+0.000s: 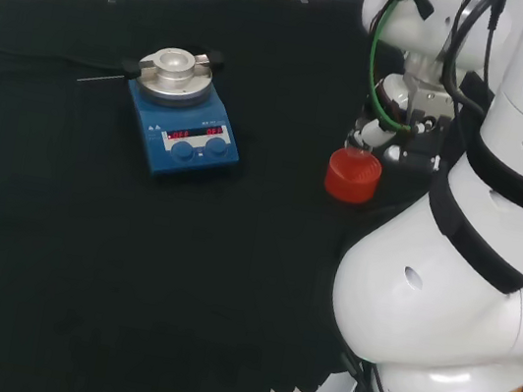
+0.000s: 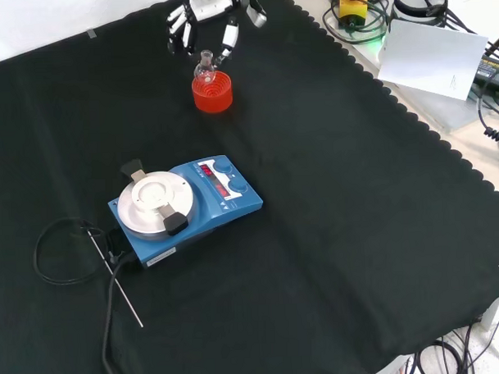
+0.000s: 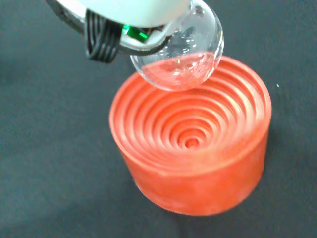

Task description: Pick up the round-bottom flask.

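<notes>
The black cloth (image 2: 341,233) covers most of the bench, with a scalloped edge along its right side in the front view. The white robot arm (image 1: 469,269) bulks large at the right of the head view, its links stacked one over another and reaching toward the far side of the cloth.

Near the middle of the cloth sits a blue magnetic stirrer hotplate (image 2: 185,207) with a round silver top plate and a front panel with red lit figures and two knobs. A black cable (image 2: 63,251) loops off it on the left in the front view, and a thin metal rod (image 2: 115,278) lies flat on the cloth just beside the base.

Well apart from the hotplate, toward the top of the front view, stands a red ribbed ring stand (image 2: 212,92), upright on the cloth, its concentric grooves stepping down to a small central hole. From the wrist view its bowl is bare.

The black and white hand (image 2: 203,20) hangs just above the stand, fingers pointing down and curled in around the neck of the small clear glass round-bottom flask (image 3: 181,54). The flask is held in the hand, its round bulb hanging just over the stand's rim and clear of the grooves, lifted rather than seated. I cannot tell whether anything is inside the bulb
</notes>
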Robot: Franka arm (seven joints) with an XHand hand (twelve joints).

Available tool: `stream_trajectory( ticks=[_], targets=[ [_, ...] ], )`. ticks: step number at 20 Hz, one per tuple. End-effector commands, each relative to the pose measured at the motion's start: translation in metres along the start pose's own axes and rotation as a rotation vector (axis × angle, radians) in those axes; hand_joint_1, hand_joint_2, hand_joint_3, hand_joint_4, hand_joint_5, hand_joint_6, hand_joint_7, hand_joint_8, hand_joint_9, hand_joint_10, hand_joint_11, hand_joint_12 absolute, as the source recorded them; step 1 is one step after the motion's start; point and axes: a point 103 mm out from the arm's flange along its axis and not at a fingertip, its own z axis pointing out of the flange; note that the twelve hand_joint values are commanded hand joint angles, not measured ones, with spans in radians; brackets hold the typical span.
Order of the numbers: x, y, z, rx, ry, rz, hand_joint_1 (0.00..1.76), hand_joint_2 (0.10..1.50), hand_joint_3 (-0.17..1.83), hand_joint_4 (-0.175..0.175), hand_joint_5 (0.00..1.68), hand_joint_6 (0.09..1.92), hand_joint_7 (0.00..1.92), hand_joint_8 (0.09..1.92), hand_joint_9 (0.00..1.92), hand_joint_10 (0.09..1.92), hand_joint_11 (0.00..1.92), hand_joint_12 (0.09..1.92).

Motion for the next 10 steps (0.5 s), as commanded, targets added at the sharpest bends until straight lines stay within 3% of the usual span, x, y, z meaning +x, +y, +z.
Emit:
stream_trajectory(
  ticks=[1,10],
  targets=[
    [0.018,0.005,-0.039,0.018,-0.009,-0.018,1.11,0.65,0.77,0.127,1.16,0.92,0.44,0.7,0.62,0.62,0.26,1.37],
    [0.059,0.021,-0.078,0.051,-0.051,-0.067,1.11,0.65,0.78,0.13,1.16,0.92,0.44,0.7,0.62,0.62,0.26,1.37]
  ],
)
